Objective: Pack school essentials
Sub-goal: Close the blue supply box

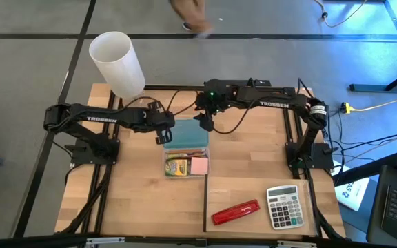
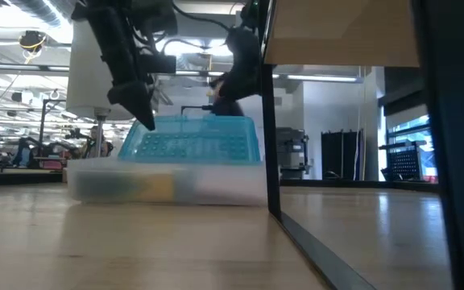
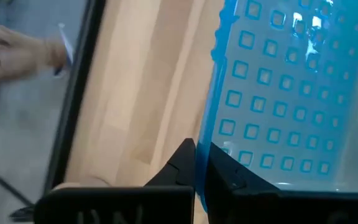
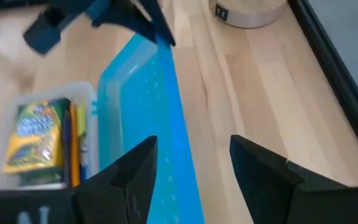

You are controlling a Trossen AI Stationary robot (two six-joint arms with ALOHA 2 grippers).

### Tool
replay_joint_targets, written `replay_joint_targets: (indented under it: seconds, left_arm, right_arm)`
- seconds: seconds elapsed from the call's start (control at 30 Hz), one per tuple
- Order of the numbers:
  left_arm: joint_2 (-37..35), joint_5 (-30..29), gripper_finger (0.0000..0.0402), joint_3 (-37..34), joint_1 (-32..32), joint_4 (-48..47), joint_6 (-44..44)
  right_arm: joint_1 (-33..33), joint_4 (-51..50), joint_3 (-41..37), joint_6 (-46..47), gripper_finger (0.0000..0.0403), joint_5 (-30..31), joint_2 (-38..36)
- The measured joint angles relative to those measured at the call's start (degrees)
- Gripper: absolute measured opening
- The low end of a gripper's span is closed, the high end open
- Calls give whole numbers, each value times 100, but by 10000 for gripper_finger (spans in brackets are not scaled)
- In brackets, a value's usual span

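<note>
One crayon box (image 1: 178, 166), one sticky-note pad (image 1: 199, 165), one blue lid (image 1: 189, 133)

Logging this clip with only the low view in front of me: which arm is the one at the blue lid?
Observer: The left gripper. Its jaws are shut on the edge of the blue lid.
Operator: What's packed so far? The box looks blurry to me.
Observer: A yellow-green crayon box and a pink sticky-note pad lie in the clear box.
Operator: And the other arm?
Observer: The right gripper hovers at the lid's other side, jaws open.
</note>
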Motion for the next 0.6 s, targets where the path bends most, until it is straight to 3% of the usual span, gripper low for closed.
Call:
replay_joint_targets:
  seconds: [0.3,0.6]
  left_arm:
    - [39,-389,0,0,-308,20,-58]
    - [94,-1353,0,0,-777,143,-61]
  right_arm:
    - [-43,-328,115,357,204,-193,0]
    - [-17,-642,115,549,204,-197,2]
